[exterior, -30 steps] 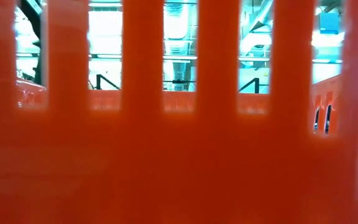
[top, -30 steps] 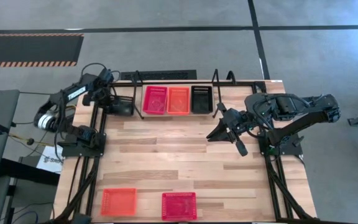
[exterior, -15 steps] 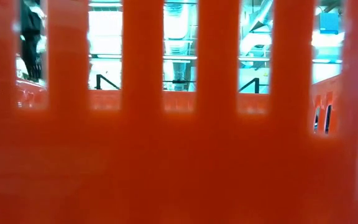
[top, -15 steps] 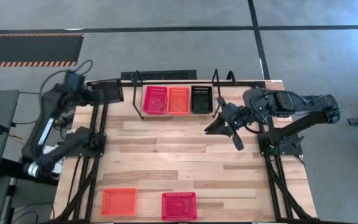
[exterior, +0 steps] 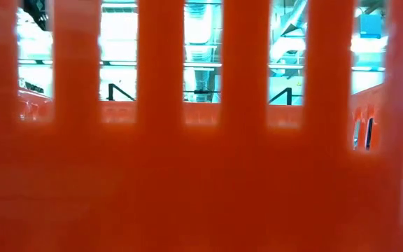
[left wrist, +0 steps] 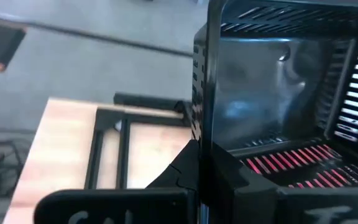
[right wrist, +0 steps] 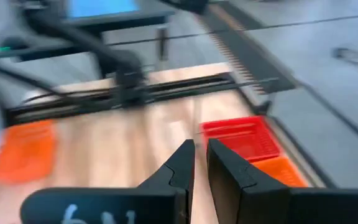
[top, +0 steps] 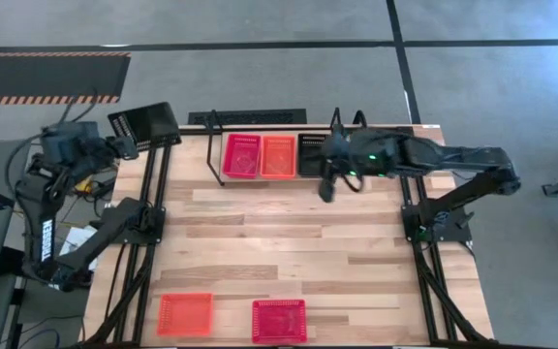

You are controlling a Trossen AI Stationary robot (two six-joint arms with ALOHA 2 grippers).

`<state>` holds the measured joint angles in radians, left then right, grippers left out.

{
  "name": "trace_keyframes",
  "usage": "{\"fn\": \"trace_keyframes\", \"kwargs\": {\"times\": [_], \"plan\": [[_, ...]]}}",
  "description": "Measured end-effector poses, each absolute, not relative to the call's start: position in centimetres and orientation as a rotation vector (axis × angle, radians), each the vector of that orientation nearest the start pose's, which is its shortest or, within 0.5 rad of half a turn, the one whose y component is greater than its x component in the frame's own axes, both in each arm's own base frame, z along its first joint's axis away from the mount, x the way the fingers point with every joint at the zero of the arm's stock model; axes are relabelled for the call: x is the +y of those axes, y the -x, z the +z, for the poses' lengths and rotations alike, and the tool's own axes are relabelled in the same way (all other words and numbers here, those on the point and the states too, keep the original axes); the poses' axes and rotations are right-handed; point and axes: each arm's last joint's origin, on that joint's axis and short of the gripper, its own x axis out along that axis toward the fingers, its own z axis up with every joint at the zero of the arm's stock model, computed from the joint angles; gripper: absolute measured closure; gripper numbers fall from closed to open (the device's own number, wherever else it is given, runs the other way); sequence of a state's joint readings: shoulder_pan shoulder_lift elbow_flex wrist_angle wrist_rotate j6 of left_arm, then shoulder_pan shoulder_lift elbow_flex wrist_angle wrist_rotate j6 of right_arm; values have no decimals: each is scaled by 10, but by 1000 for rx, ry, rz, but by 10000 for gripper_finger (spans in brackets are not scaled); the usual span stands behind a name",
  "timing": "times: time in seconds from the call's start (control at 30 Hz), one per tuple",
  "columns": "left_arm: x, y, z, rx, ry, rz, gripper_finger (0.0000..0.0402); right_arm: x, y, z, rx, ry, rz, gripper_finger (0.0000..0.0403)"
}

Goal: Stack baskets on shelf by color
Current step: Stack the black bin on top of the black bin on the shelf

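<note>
Off the table's left edge, the left tool (top: 114, 145) grips a black basket (top: 145, 124); writing seems unreadable.

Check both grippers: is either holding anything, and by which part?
The left gripper holds a black basket by its side wall, off the table's far left corner. The right gripper holds nothing.

a lab or workshop: grey concrete floor (top: 260, 78), hazard-striped mat (top: 46, 78), exposed ceiling ducts (exterior: 289, 35).
</note>
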<state>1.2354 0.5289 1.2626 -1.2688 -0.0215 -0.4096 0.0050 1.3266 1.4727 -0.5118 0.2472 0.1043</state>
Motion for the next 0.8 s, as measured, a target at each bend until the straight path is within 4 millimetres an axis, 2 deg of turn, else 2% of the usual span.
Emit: {"fn": "trace_keyframes", "kwargs": {"times": [0.17, 0.37, 0.47, 0.67, 0.8], "plan": [[13, -4, 401, 221, 625, 1308, 401, -19, -322, 419, 244, -15, -315, 337], [15, -5, 399, 254, 594, 1285, 401, -24, -379, 449, 142, 81, -337, 314], [16, -6, 401, 252, 564, 1268, 401, -24, -410, 454, 152, 132, -339, 286], [17, -7, 404, 256, 500, 1230, 401, -29, -461, 444, 181, 160, -426, 209], [17, -7, 404, 264, 489, 1223, 401, -29, -480, 434, 63, 189, -459, 173]]}}
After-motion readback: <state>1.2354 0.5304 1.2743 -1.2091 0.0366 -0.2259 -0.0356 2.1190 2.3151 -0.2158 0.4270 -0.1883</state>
